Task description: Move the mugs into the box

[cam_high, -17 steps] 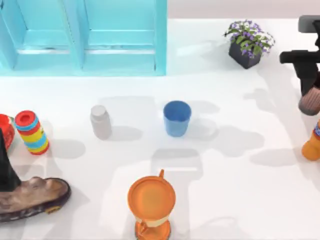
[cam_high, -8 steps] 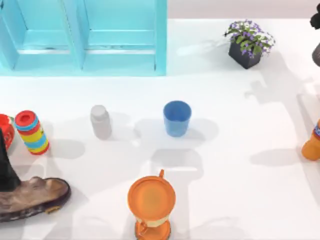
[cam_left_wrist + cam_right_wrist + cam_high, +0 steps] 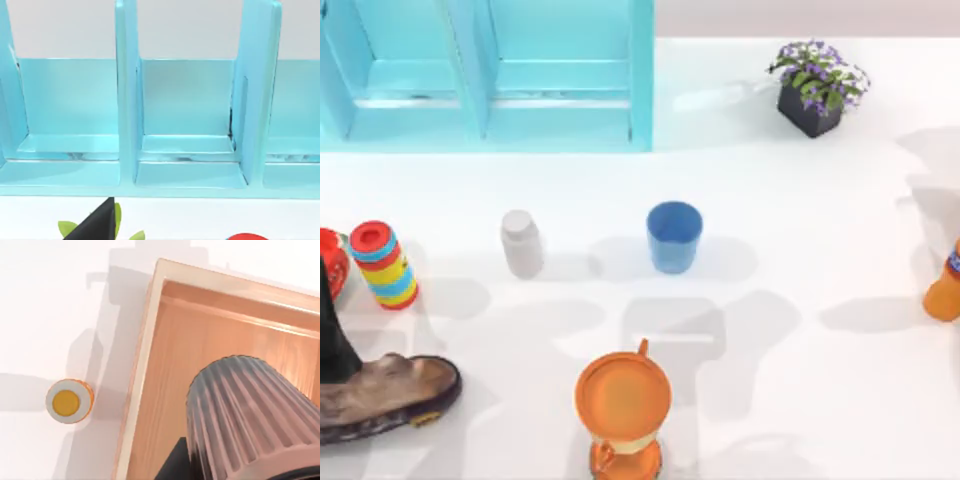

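I have the ribbed brown-maroon tapered mug [image 3: 250,415] clenched in my right gripper, filling the lower right of the right wrist view, hanging above the open wooden box [image 3: 165,365]. It looks stiff and light; the ribs should resist slipping. The plain blue tapered mug [image 3: 674,236] stands upright at the top view's centre, mouth up, best pinched across its rim. I cannot tell my left gripper's state.

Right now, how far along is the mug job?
Nothing is boxed yet. In hand: the brown mug is carried by the right tool over the open wooden box. Left: the blue mug stands mid-table between the small bottle and the plant.
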You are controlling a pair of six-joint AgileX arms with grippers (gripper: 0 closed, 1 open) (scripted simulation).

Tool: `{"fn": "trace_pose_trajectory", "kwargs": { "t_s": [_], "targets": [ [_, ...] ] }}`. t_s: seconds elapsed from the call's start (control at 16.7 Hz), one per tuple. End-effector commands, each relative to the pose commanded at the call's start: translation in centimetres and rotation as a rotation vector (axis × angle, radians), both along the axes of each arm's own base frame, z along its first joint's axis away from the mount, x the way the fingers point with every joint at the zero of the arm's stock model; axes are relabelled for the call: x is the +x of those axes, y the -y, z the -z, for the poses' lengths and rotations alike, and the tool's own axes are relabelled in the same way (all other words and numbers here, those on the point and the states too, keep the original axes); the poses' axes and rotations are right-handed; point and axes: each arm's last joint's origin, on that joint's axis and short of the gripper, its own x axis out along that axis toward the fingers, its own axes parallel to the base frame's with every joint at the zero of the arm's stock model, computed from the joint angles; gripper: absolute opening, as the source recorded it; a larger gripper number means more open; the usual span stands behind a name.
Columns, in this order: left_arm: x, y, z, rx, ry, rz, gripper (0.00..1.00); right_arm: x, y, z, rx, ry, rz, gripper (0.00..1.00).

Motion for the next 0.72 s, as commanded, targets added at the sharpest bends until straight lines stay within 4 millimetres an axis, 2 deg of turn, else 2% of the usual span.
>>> {"fn": "trace_pose_trajectory", "kwargs": {
  "t_s": [0.18,0.36,0.54,0.72],
  "targets": [
    [0.0,0.0,0.0,0.0,0.0,0.0,1.0,-0.9,4.6,3.5,-0.016,-0.159,0.11,0.0],
    [0.0,0.0,0.0,0.0,0.0,0.0,1.0,-2.8,8.5,7.8,0.028,-0.33,0.179,0.0],
    [0.0,0.0,0.0,0.0,0.0,0.0,1.0,-5.0,10.7,10.5,0.08,-0.419,0.212,0.0],
    [0.0,0.0,0.0,0.0,0.0,0.0,1.0,-5.9,11.4,11.5,0.107,-0.449,0.226,0.0]
  ]
}}
